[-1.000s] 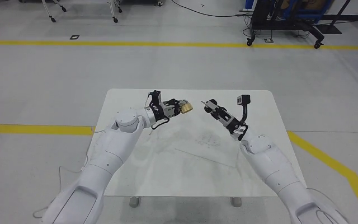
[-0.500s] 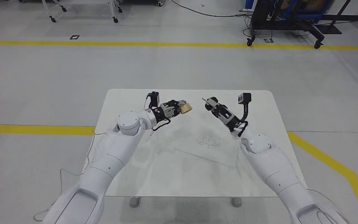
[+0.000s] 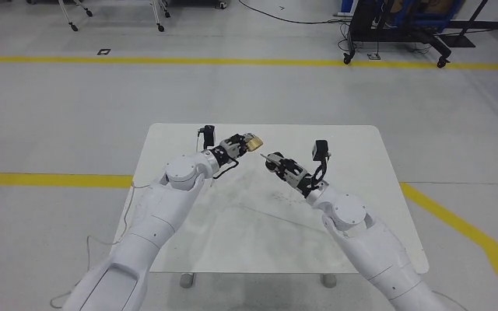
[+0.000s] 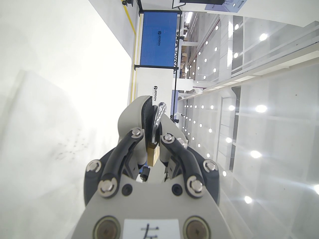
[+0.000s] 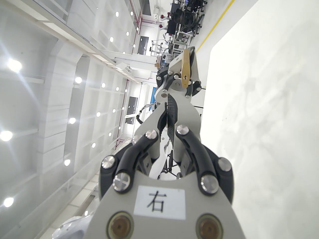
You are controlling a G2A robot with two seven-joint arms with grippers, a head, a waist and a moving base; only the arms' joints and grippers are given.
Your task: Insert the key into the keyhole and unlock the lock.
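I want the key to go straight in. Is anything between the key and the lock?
Nothing: in the top view only a short open gap, with the table beneath, separates the key from the lock.

Lock (image 4: pixel 152 155) plainly visible at tip of left end effector (image 4: pixel 155 115), key (image 3: pixel 265 156) perhaps the thin sliver, barely resolvable

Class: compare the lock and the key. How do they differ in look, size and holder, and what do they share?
The lock is blocky and brass; the key is a slim sliver, far smaller. The left gripper holds the lock; the right gripper holds the key. Both are held above the table, apart, the key not yet inserted.
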